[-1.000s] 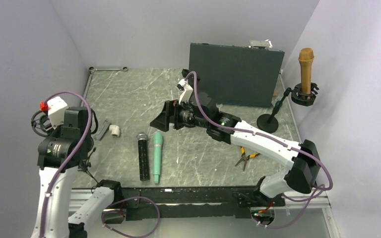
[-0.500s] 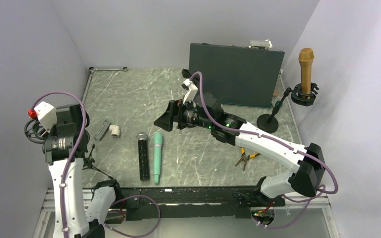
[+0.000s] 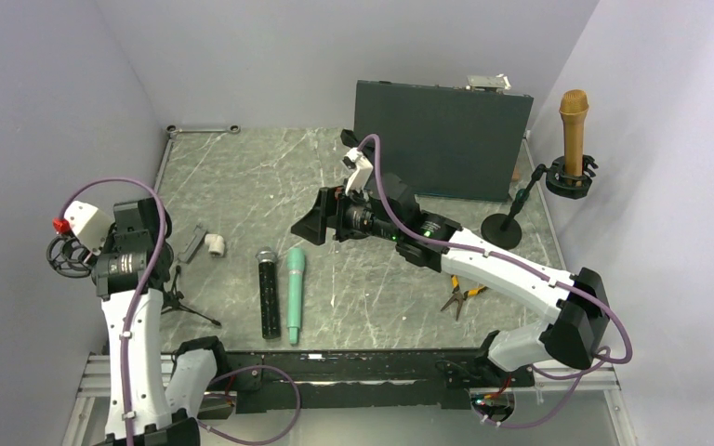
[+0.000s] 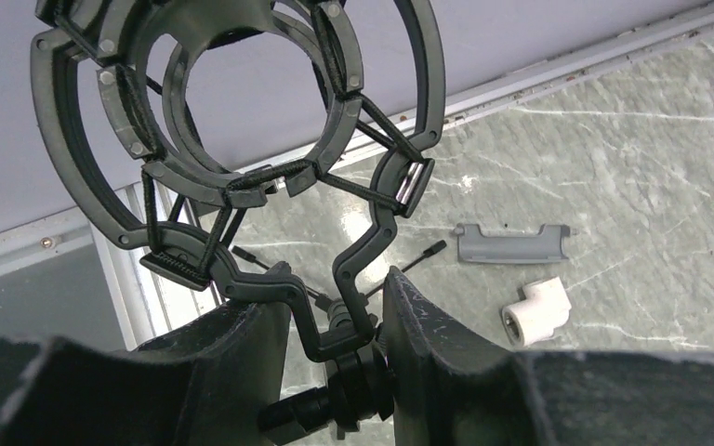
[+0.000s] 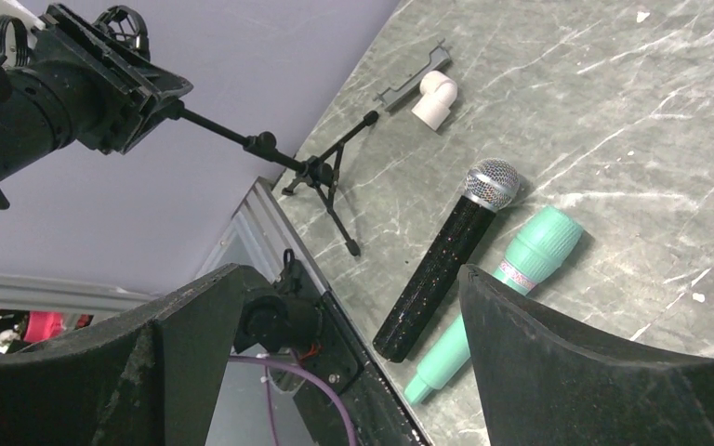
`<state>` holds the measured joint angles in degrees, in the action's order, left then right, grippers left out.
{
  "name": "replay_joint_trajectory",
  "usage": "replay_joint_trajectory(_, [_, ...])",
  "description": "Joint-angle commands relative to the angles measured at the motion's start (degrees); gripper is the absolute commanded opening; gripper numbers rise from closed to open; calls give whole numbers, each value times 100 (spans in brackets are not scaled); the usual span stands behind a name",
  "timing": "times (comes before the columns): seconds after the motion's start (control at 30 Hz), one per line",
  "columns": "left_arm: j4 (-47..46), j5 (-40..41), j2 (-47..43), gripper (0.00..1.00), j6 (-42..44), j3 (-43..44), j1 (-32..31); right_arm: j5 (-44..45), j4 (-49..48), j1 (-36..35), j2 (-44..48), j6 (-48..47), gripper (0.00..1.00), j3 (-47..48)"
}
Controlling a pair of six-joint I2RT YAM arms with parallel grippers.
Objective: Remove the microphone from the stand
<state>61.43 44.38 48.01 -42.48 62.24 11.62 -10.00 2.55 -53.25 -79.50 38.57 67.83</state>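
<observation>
A gold microphone stands upright in the black cradle of a desk stand at the far right, with neither gripper near it. My left gripper is shut on the neck of a small tripod stand. That stand's empty shock mount sticks out beyond the fingers, and the stand leans over the table's left edge. My right gripper hangs open over the middle of the table with nothing between its fingers. A black microphone and a teal microphone lie side by side below it.
A dark upright panel stands at the back. Yellow-handled pliers lie near the right arm. A white pipe elbow and a grey clip lie at the left. A wrench rests by the back wall.
My left arm has come down a little with the tripod stand in its grip, uncovering the tripod legs. The right arm has shifted slightly.
</observation>
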Motion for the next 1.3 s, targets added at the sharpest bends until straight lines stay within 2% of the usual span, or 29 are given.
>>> replay_joint_trajectory(0.0, [-13, 286, -110, 13, -290, -192, 17, -52, -206, 26, 82, 9, 88, 10])
replay_joint_trajectory(0.07, [17, 311, -182, 24, -318, -201, 19, -71, -194, 24, 67, 11, 88, 34])
replay_joint_trajectory(0.1, [30, 327, -208, 32, -319, -203, 24, -74, -186, 33, 71, 11, 88, 43])
replay_joint_trajectory(0.17, [144, 369, -224, 56, -378, -113, 20, -73, -184, 24, 87, 11, 88, 52])
replay_joint_trajectory(0.23, [373, 367, -213, 87, -441, 77, 18, -65, -148, 29, 96, 4, 88, 61])
replay_joint_trajectory(0.27, [446, 328, -213, 95, -434, 206, 22, -52, -127, 26, 100, -10, 88, 71])
replay_joint_trajectory(0.3, [552, 262, -213, 99, -425, 345, 23, -44, -116, 28, 108, -7, 88, 77])
replay_joint_trajectory(0.43, [1018, -196, -264, 99, -606, 1000, 23, -2, -63, 35, 126, -26, 88, 105])
replay_joint_trajectory(0.6, [1164, -1063, -508, 99, -567, 1509, 23, 29, 14, 42, 102, -54, 88, 178])
replay_joint_trajectory(0.73, [724, -1298, -670, 99, 272, 1886, 24, 14, 48, 43, 73, -42, 88, 227])
replay_joint_trajectory(0.83, [133, -1397, -705, 90, 1112, 1920, 24, -40, 53, 43, 26, -36, 88, 263])
replay_joint_trajectory(0.9, [-113, -1394, -626, 90, 1427, 1946, 23, -70, 61, 42, -13, -33, 88, 286])
replay_joint_trajectory(1.0, [-564, -1439, -537, 98, 1767, 1801, 23, -106, 78, 48, -73, -33, 88, 324])
replay_joint_trajectory(1.07, [-959, -1476, -566, 99, 1846, 1573, 24, -123, 92, 43, -98, -49, 88, 339])
replay_joint_trajectory(1.2, [-2006, -1402, -824, 99, 1921, 539, 23, -146, 121, 43, -142, -69, 88, 349])
replay_joint_trajectory(1.27, [-2077, -1332, -997, 100, 1618, 13, 25, -167, 143, 48, -141, -83, 88, 343])
